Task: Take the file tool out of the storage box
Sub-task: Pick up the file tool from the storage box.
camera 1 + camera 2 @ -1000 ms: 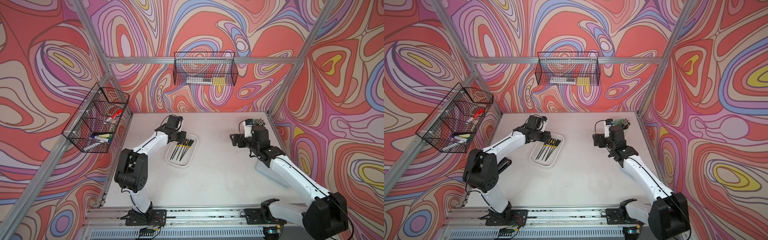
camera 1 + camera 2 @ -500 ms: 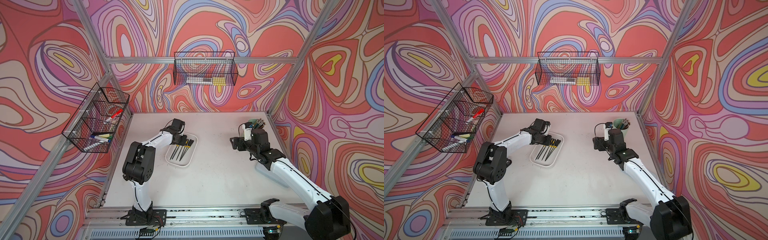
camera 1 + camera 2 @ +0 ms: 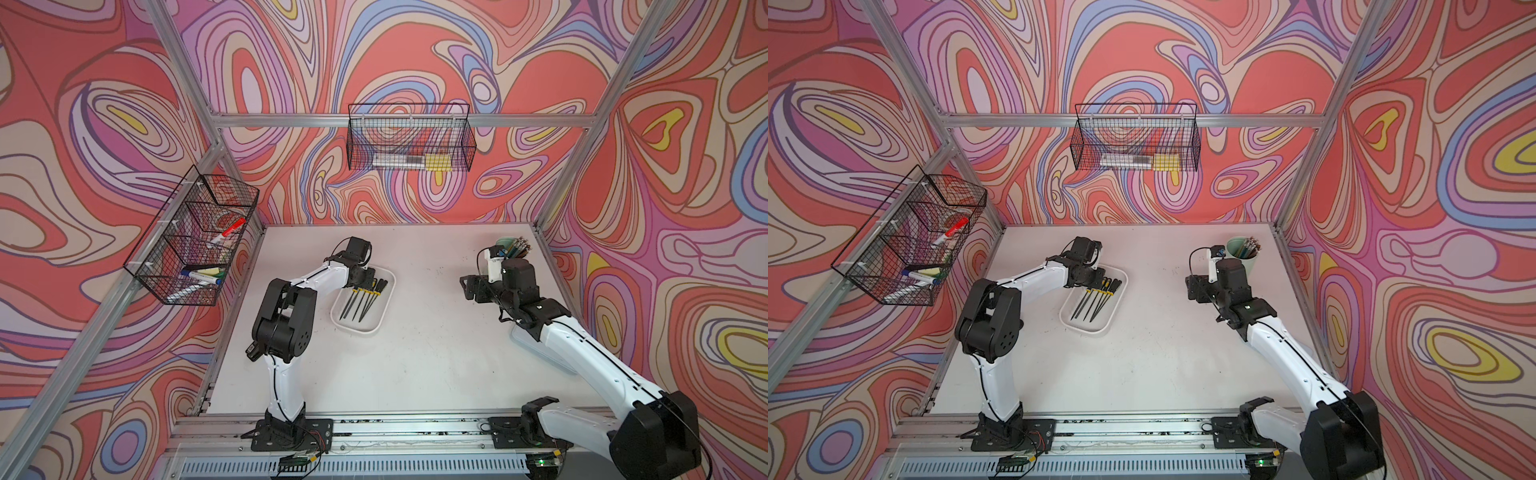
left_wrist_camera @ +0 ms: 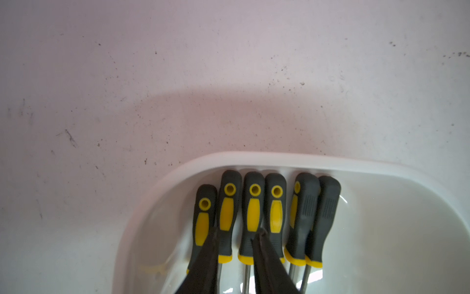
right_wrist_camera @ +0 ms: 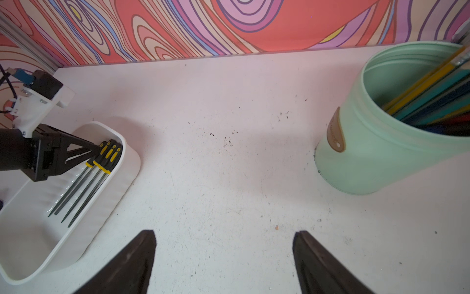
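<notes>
Six files (image 4: pixel 254 216) lay in the box (image 4: pixel 279 159). Left gripper (image 4: pixel 238 231) jaws stood narrow astride two handles (image 4: pixel 227 216); clamping could not be confirmed. Right gripper (image 5: pixel 223 232) hung wide, empty. Step: grasp. Next move likely required isolating one handle, then lifting.

surface: white table (image 3: pixel 415 374) | on it: storage box (image 5: pixel 112 201), mint pencil cup (image 5: pixel 368 165)
</notes>
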